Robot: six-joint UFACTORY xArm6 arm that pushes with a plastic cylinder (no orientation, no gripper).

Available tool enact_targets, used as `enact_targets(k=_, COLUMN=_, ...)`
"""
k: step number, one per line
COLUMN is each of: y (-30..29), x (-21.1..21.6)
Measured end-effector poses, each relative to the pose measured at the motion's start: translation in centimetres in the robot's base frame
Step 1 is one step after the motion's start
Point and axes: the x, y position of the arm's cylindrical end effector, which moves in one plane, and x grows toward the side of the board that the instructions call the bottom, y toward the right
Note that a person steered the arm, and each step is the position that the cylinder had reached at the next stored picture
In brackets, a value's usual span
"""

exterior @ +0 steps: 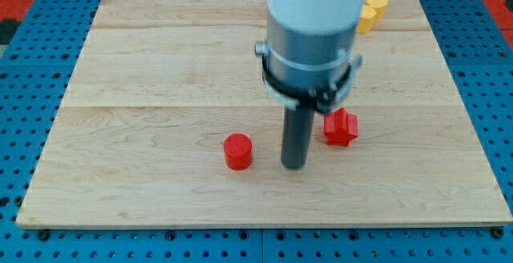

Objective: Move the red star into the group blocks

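Observation:
The red star point(341, 127) lies on the wooden board right of centre, partly hidden at its upper left by the arm's clamp. A red cylinder point(237, 151) stands left of it, lower centre. My tip point(294, 166) rests on the board between the two, a short way left and below the star and right of the cylinder, touching neither. Two yellow blocks show at the view's top, mostly in view just right of the arm's white body; one is heart-shaped.
The wooden board point(160, 70) lies on a blue perforated table point(32, 70). The arm's white and grey body point(313, 30) covers the upper centre of the board and whatever lies behind it.

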Motion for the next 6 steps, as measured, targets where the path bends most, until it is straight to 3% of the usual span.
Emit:
enact_targets(k=1, y=2.2, x=1.2)
enact_targets(k=2, y=5.7, x=-3.0)
enact_targets(k=3, y=7.6, x=-13.1)
enact_targets(k=4, y=8.5, x=-13.8)
enact_targets(k=5, y=9.1, x=-9.1)
enact_targets(k=6, y=11.5, x=-14.4)
